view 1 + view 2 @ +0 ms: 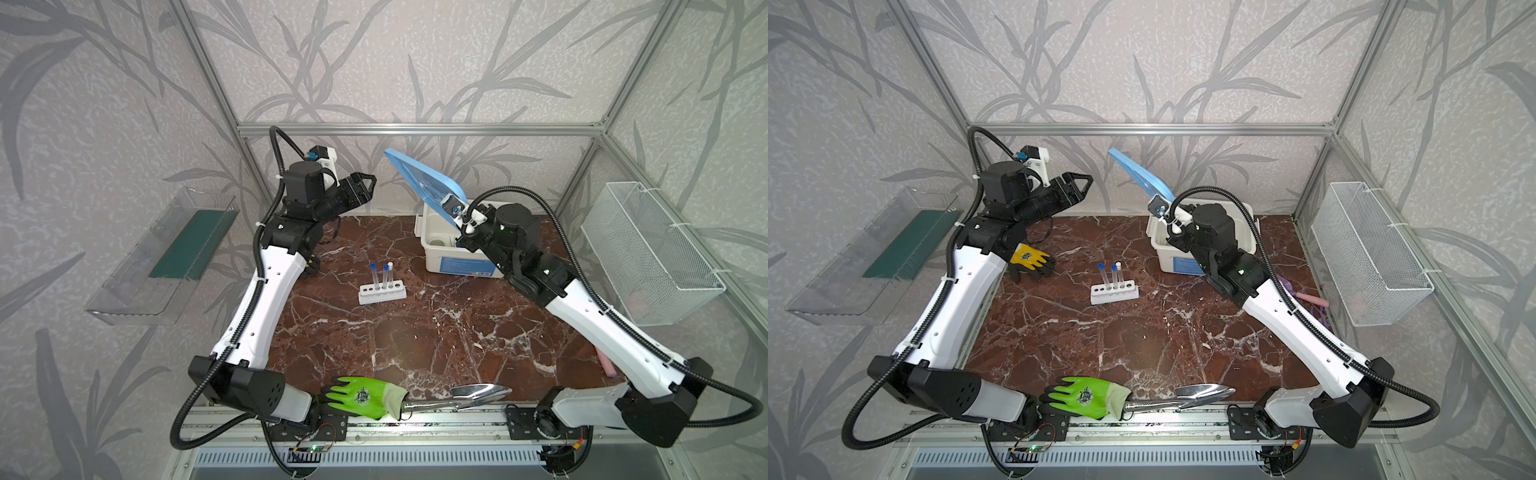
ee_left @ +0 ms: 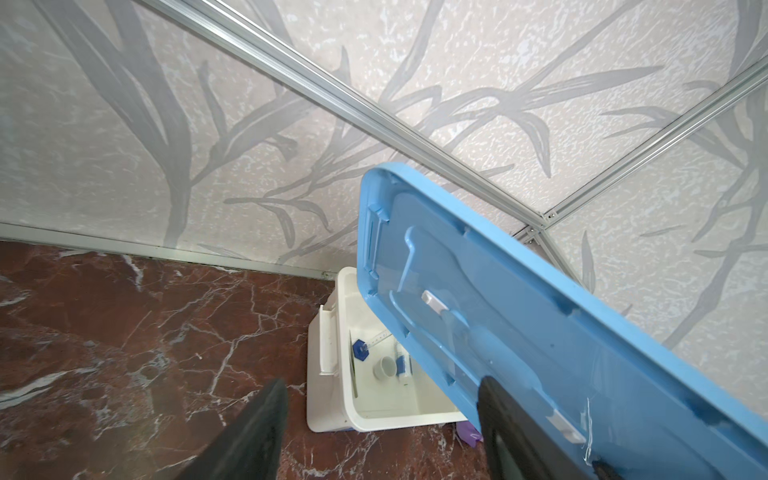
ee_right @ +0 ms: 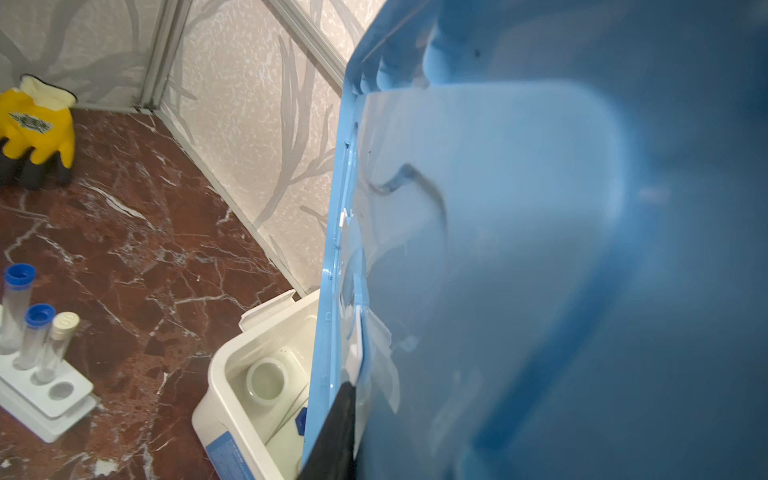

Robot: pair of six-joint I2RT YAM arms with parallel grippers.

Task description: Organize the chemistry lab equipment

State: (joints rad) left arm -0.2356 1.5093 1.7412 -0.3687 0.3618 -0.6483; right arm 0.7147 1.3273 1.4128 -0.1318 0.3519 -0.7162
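No legible text, box label (image 1: 465, 267) blurred, glove emblem (image 1: 362, 395) unreadable

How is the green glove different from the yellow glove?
Colour: the green glove is bright green, the yellow glove is yellow. Place: the green glove lies at the front edge of the table, its cuff beside the metal trowel; the yellow glove lies far back beside the left arm. Fingers: the yellow glove's look dark, the green glove's green on top. Both have a dark badge and a pale cuff.
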